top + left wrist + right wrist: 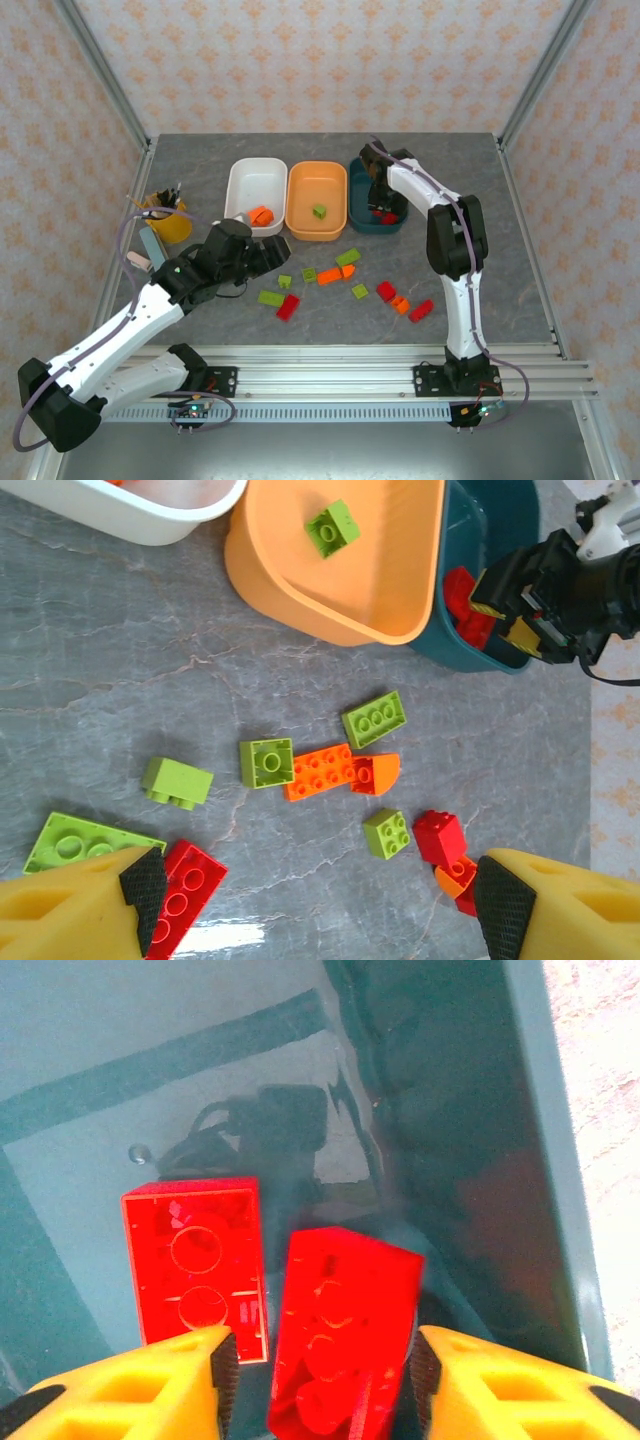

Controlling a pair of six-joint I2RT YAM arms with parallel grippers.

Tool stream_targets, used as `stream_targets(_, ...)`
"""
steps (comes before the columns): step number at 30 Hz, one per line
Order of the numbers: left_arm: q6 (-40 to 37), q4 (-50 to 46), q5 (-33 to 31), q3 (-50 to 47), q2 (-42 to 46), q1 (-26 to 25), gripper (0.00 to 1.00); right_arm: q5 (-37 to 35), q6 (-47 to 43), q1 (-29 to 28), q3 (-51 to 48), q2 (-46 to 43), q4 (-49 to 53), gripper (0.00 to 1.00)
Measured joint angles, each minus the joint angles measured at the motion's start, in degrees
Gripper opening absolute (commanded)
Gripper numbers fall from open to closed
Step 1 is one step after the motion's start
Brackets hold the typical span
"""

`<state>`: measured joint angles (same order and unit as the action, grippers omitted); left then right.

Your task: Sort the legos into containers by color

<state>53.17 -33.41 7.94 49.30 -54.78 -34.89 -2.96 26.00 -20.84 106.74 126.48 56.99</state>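
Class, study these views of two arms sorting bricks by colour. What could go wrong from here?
The red brick sits tilted between the right gripper's fingers inside the teal tub; it might cling to a finger and lift back out. The left gripper hangs open above loose bricks, where a lime plate lies against a red plate, so one grasp might catch both.

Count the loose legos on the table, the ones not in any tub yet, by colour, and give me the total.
Lime green legos: 5
Orange legos: 3
Red legos: 3
Total: 11
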Motion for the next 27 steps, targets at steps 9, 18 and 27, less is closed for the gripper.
stream_targets(9,11.4,-5.2,-3.3,-4.0,-4.8,0.0,0.78,2.2,-4.2,-3.5,-7.6,-14.5,-7.0,0.55)
stream_targets(18,30.2,-7.7,-3.3,-7.7,-11.8,2.7,0.74,8.5,-8.7,-15.3,-28.8,-37.6,-16.7,0.55)
stream_targets(27,42.8,-7.8,-0.8,-5.5,-23.5,2.8,0.72,11.2,-7.6,-18.7,-40.3,-44.4,-17.3,0.54)
